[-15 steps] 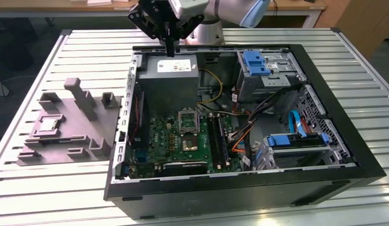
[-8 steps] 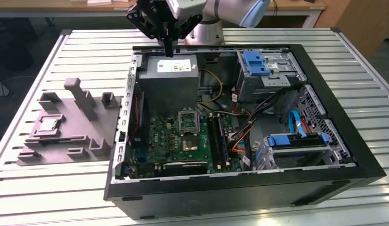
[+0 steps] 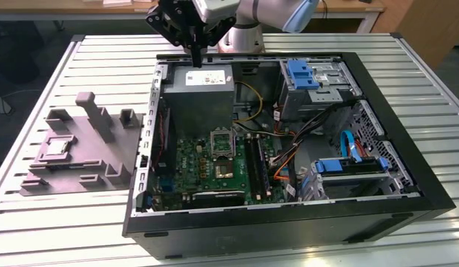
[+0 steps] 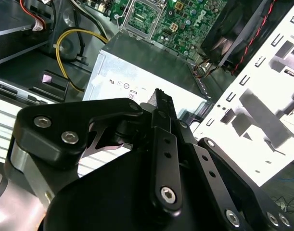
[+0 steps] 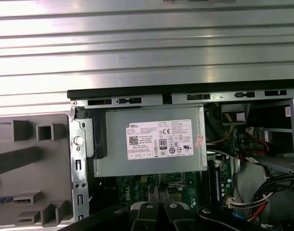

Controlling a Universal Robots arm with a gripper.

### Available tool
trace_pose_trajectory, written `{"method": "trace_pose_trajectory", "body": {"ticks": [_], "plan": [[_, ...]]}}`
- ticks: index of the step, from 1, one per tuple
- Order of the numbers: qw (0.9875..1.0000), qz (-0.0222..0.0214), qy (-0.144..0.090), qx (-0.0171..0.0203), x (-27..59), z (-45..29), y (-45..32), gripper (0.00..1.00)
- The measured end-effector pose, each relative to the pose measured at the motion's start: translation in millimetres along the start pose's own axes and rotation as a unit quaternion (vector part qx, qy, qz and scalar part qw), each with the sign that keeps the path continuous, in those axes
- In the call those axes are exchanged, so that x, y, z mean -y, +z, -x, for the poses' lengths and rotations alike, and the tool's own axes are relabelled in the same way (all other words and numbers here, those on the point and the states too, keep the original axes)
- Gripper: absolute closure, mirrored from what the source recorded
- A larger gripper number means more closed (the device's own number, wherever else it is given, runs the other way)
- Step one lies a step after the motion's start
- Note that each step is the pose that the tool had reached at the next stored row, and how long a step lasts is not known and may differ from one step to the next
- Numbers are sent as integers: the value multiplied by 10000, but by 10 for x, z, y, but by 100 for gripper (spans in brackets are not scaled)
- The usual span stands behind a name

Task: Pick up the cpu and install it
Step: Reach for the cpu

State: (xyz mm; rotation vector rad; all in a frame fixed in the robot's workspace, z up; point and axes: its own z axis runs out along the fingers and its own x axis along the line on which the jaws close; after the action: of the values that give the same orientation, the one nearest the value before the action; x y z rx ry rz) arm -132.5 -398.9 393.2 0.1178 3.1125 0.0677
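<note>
Exterior view coverage places the end effector (image 3: 196, 59) above the rear wall of the open computer case (image 3: 289, 228), over the power supply (image 3: 203, 94). Its fingers are seen drawn together with nothing held between them, and the same closed, empty state is suggested in both wrist views.

The cpu (image 3: 58, 147) is seated on the grey fixture (image 3: 96, 153), which is set on the slatted tabletop (image 3: 81, 222) at the exterior view's left, beside the case and well apart from the end effector. The motherboard socket (image 3: 222, 141) is seen inside the case with nothing in its frame, so installation is judged not yet begun.

Several risks are judged from this layout. The case wall or the fixture's upright blocks could be clipped if the approach to the chip were made low. The chip could be pressed or scratched if the fingers met it closed. A tilted or off-centre grasp could let it slip, and a skewed seating could damage the socket contacts.
</note>
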Motion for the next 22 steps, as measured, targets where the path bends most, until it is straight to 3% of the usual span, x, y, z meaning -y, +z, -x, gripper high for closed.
{"method": "trace_pose_trajectory", "body": {"ticks": [2, 22], "plan": [[10000, 0, 1, 0, 3, -37, 1, 89], [10000, 0, 1, 0, 7, -84, 3, 89]]}}
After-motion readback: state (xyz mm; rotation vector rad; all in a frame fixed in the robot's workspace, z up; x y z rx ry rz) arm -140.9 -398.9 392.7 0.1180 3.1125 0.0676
